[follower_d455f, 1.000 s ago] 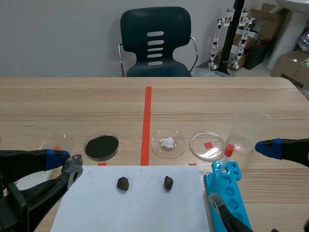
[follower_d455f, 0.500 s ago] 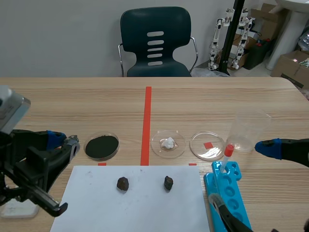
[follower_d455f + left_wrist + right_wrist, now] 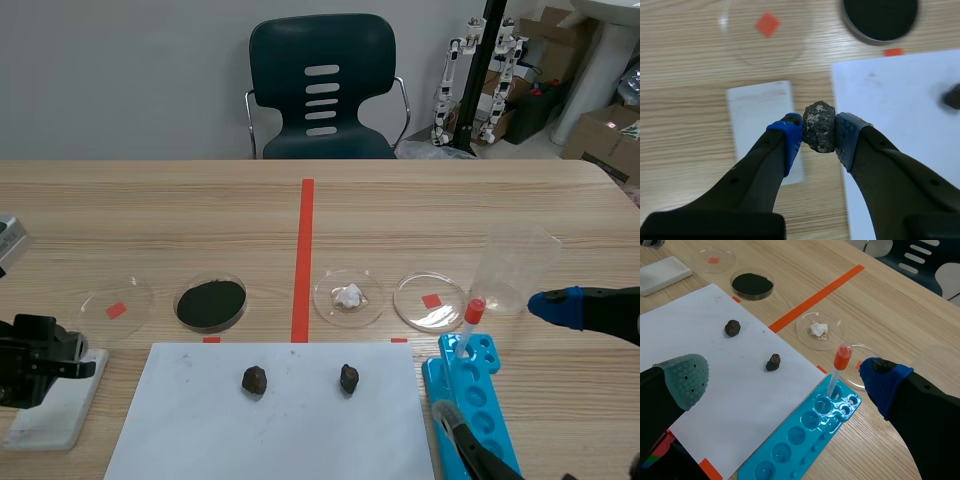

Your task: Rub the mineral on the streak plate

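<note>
the rock is pinched between the two pads of the left gripper, whose fingers are closed tight on its sides. it sits over the white plate, at the plate's edge nearest the sheet of paper; whether rock and plate touch cannot be told. the plate lies flat on the table at the robot's left, just beside the paper.

beyond the plate is an empty clear dish, and next to that a dish of black powder. two more dark rocks rest apart on the paper.

the right gripper is spread wide and holds nothing, above the paper's edge and a blue tray with a red-capped dropper standing in it.
</note>
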